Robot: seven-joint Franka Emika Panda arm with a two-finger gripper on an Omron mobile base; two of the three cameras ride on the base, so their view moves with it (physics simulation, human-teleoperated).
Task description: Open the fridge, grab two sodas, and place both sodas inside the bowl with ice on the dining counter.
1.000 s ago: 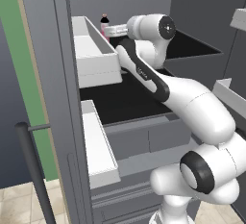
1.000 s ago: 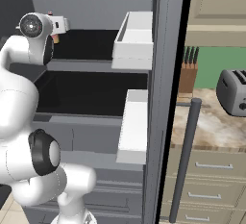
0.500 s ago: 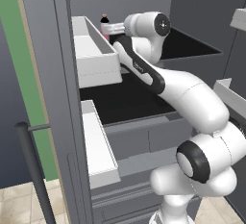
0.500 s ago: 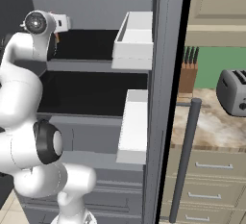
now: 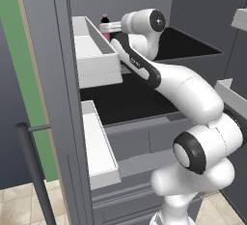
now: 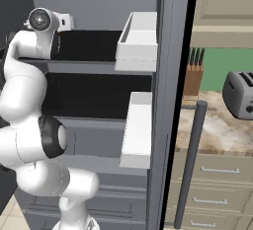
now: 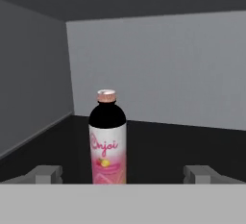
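Tall grey French-door fridge point(image 5: 48, 74) stands open, both doors swung wide; black shelves and white door bins inside. White rectangular bin point(image 5: 94, 57) on the left door sits level with the upper shelf; a second white bin point(image 5: 99, 147) hangs lower on the same door. Right door carries two matching bins point(image 6: 141, 39), seen in the right base view.

White arm reaches up and into the upper black shelf point(image 5: 188, 50). Gripper point(image 7: 122, 175) fully open: two small grey fingertips point(image 7: 45, 174) set wide apart at the bottom of the hand view, nothing between them touching.

Slim pink bottle with dark upper body, pinkish cap and pink-and-white label point(image 7: 108, 139) stands upright on the upper shelf, straight ahead of the gripper, nearer the left fingertip than the right. Not gripped. In the left base view its top point(image 5: 104, 20) shows just past the hand, behind the upper left door bin.

Outside the fridge, right base view: beige-brown marbled stone worktop point(image 6: 217, 133) with a wooden knife block point(image 6: 193, 76) and a grey toaster point(image 6: 239, 93); pale drawers beneath.
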